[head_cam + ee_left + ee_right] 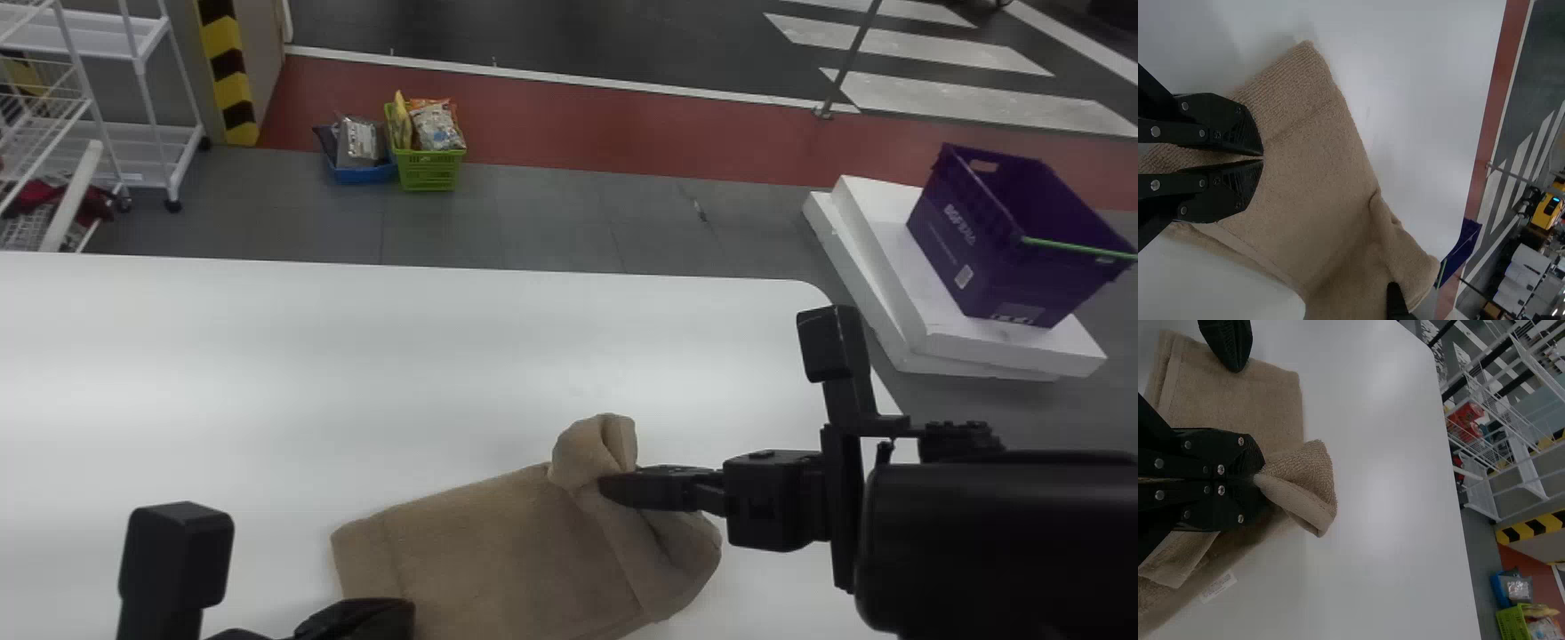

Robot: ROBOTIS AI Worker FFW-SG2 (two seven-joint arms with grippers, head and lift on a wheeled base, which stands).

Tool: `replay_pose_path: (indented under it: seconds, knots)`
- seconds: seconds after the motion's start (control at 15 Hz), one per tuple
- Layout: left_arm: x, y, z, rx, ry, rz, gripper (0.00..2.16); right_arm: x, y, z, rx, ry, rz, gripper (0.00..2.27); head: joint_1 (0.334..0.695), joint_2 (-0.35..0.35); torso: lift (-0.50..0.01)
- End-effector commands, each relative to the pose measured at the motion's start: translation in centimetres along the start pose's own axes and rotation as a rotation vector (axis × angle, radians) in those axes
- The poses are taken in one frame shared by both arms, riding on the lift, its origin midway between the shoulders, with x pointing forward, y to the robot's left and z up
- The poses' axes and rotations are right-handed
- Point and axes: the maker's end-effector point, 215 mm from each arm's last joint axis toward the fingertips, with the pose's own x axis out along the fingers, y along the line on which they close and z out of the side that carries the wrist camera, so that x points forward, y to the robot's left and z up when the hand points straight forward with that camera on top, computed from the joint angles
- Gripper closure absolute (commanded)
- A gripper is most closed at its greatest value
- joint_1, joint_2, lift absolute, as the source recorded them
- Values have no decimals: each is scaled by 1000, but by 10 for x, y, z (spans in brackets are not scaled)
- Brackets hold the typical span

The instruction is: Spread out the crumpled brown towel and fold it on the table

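Observation:
The brown towel (pixel 507 551) lies on the white table, its left part fairly flat and its right part bunched. My right gripper (pixel 613 487) is shut on the bunched part; the right wrist view has the towel (pixel 1301 487) puffing out past the tips of the right gripper (pixel 1261 480). At the bottom edge, my left gripper (pixel 396 613) is over the towel's left part. In the left wrist view the left gripper (pixel 1263 158) has its tips together against the flat towel (pixel 1318 167), with no visible pinched fold. A white label (pixel 1217 587) shows by the towel's edge.
The white table (pixel 267 356) extends beyond the towel and to its left. Past its right corner, a purple crate (pixel 1005 240) stands on white slabs (pixel 942 311). Green (pixel 428 169) and blue (pixel 360 172) baskets are on the floor behind, with a white rack (pixel 160 133) at the far left.

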Motion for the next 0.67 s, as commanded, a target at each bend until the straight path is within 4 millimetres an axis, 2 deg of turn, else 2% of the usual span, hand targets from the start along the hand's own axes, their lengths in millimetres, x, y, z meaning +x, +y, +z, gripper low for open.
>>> replay_pose_path:
  seconds: [0.0,0.2,0.47,0.6]
  knots:
    - [-1,2,1,-2,-4,0,994,18,32,11,-51,6,22,1619,695,-168,-127]
    - [-6,7,3,-15,-13,-2,994,35,52,3,-106,54,24,1619,695,-102,-127]
    - [-8,9,5,-23,-21,-7,994,58,82,-26,-150,132,63,1619,695,-26,-127]
    - [-5,8,5,-25,-23,-9,994,67,89,-36,-172,162,57,1619,695,10,-127]
